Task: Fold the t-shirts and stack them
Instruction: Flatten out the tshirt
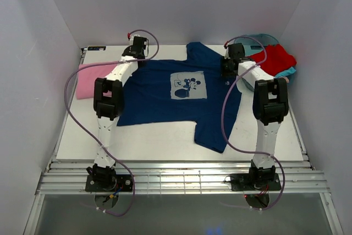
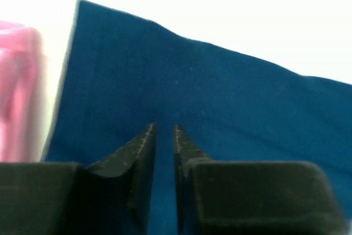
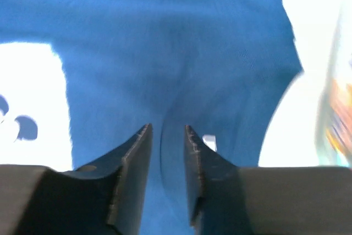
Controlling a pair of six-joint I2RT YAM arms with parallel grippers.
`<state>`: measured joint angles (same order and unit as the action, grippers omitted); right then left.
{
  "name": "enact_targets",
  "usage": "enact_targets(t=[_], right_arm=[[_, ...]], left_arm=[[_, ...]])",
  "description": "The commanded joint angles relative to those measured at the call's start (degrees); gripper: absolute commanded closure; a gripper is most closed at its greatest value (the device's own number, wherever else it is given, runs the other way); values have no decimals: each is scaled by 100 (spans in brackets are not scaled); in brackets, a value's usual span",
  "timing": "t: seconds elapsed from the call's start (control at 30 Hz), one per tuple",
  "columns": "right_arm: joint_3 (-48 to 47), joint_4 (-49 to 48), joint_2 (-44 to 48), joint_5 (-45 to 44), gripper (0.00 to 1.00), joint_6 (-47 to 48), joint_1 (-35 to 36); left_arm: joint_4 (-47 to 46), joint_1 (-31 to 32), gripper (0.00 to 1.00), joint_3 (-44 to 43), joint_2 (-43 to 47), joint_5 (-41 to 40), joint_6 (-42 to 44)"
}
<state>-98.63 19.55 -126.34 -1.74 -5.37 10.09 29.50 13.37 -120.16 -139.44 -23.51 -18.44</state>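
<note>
Lying spread across the middle of the surface (image 1: 165,142), the navy shirt (image 1: 157,89) has an opening pincer at each end: left pincer (image 2: 165,130) over its far left corner, right pincer (image 3: 168,130) over puckered cloth by the collar. Pink shirt (image 1: 88,81) at the left edge.

A navy blue cloth t-shirt with a square print (image 1: 159,103) lies spread across the middle of the flat white counter (image 1: 159,141). Its hem is to the left and its collar to the right. Just left of the hem lies a folded pink cloth t-shirt (image 1: 91,81). At the far right corner stands a round teal plastic tub (image 1: 263,37), with a red cloth t-shirt (image 1: 278,59) heaped in it.
</note>
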Motion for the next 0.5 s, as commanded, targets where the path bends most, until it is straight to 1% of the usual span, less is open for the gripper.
enact_targets(t=[0.0,0.07,0.1,0.13,0.17,0.23,0.27,0.3,0.33,0.37,0.47], right_arm=[[554,-778,1356,-151,61,141,11],[756,-664,1777,-143,61,19,72],[931,-437,1884,-125,61,-52,98],[1038,-322,1998,-108,61,-139,177],[1169,-233,2217,-90,61,-218,213],[1670,31,2429,-55,62,-447,405],[1863,101,2665,-63,62,-500,493],[2065,145,2789,-168,62,-544,607],[2493,180,2921,-256,62,-649,870],[2680,215,3192,-387,62,-693,1011],[3340,417,3702,-827,60,-974,1609]], left_arm=[[-400,69,63,228,1532,4,112],[-471,157,57,781,1892,-144,103],[-497,201,56,1027,2233,-215,95],[-497,262,56,1282,2393,-259,69],[-471,289,56,1824,2543,-294,42],[-305,359,58,2380,2938,-391,-264],[-95,360,59,2949,3044,-400,-422],[3,377,60,3250,3158,-409,-589],[64,369,63,3549,3351,-409,-913],[222,377,62,4074,3440,-418,-1090],[608,377,58,4623,3634,-480,-1662]])
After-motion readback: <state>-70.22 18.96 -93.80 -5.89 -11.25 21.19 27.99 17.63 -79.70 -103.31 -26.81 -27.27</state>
